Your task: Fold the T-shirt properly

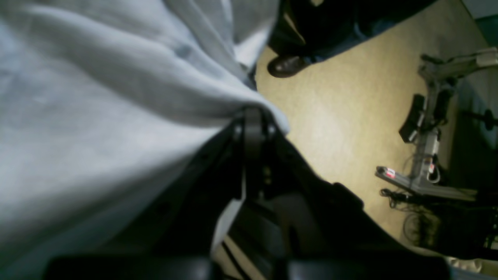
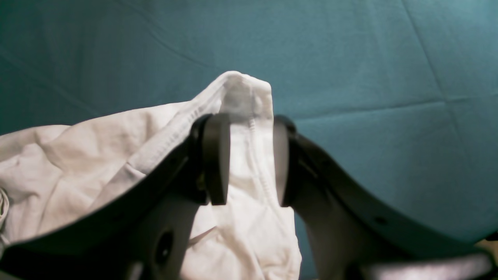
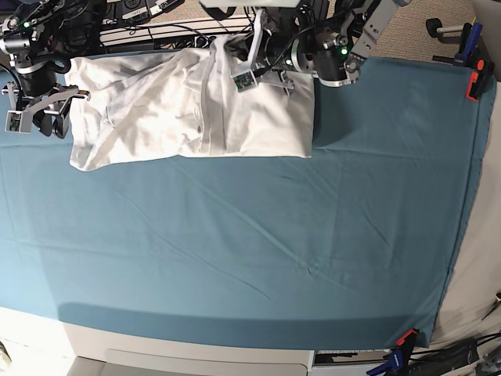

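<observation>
While the left claw [image 1: 253, 128] is pinched shut on the shirt [image 3: 188, 110], a white fold is lifted at the far edge of the teal cloth [image 3: 258, 235]. A hemmed corner lies below the right claw's [image 2: 247, 159] empty, half-spread jaws. Wrinkled, bunched cloth lies between both arms.

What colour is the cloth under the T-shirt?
Plain teal. The cloth shows best in the base view, spread under the white T-shirt.

Left wrist view is dim, soft and smeared; right wrist view blurs the near claw [image 2: 249, 163]; base view is evenly bright and sharp.
</observation>
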{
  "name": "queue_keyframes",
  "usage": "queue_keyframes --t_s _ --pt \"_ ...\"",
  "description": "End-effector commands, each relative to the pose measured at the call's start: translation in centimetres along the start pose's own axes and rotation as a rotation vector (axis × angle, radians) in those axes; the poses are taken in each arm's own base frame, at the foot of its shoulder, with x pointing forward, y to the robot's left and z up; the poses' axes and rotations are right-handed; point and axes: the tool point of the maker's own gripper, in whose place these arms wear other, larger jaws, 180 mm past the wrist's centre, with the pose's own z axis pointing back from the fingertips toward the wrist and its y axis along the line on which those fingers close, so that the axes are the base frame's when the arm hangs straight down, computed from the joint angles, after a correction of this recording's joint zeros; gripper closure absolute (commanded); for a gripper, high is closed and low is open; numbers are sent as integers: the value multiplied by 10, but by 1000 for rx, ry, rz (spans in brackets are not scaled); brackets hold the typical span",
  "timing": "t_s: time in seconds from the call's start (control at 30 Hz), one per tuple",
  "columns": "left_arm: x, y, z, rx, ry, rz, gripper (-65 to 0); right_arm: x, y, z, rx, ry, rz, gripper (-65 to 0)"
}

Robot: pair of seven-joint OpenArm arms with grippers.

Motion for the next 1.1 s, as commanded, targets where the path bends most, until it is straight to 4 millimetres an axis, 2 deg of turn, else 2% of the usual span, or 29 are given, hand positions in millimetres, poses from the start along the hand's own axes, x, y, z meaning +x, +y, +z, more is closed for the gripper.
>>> queue_keyframes --t_s 0.0,0.23,0.27,0.33,0.37,0.43,0.47,0.53,0.6,0.7,0.77,0.87,1.0,1.07 --pt "14 -2 3 -5 -49 -24 0 14 -1 3 2 -52 12 -194" --pt "15 25 7 118 -9 -86 0 12 -2 3 -1 -41 14 -194" --pt "13 29 7 138 1 -91 0 8 -4 3 -8 -25 20 -208" --pt "10 36 10 171 14 -76 0 5 -10 5 -32 -4 46 -300" --pt "8 39 11 179 17 -72 0 4 -17 6 -57 3 57 -333" --pt "8 42 14 187 16 -76 0 3 -38 6 -128 17 64 -356" --pt "8 43 15 187 15 -84 -47 1 -49 4 -155 31 61 -357" --pt "9 46 17 192 12 -89 -188 -8 -70 -1 -188 71 46 -370" --pt "10 48 19 201 -3 -81 -284 -18 -89 -10 -197 108 8 -391" --pt "11 50 20 210 -9 -70 -308 -34 -106 -30 -137 148 -143 -393" --pt "11 50 20 209 -9 -71 -308 -46 -104 -46 -36 182 -258 -393" --pt "11 50 20 209 -10 -70 -308 -62 -87 -63 162 223 -419 -393" --pt "11 49 20 209 -10 -70 -308 -72 -63 -65 395 246 -568 -393" --pt "11 50 20 209 -10 -70 -308 -72 -58 -66 450 231 -621 -393"
